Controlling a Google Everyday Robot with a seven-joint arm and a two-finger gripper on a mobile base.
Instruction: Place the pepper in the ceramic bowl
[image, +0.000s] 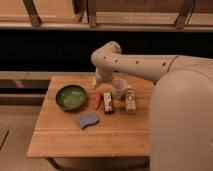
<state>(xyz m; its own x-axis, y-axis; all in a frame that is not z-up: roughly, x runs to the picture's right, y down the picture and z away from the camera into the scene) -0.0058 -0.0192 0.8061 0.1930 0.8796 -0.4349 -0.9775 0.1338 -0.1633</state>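
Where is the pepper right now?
Camera view, left of centre on the table: the pepper lies between the ceramic bowl and the red-and-white packet, with the pincer just behind it, beside the cup.

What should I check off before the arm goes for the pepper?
1. Pepper in plain view, lying on the table: ok.
2. Bowl upright and empty, beside the pepper: ok.
3. Claw open with nothing in it, beyond the pepper, near the cup: ok.
4. Claw lined up over the pepper: cannot tell from this one view.
5. Room around the pepper: not ok, the packet lies close on the side away from the bowl.
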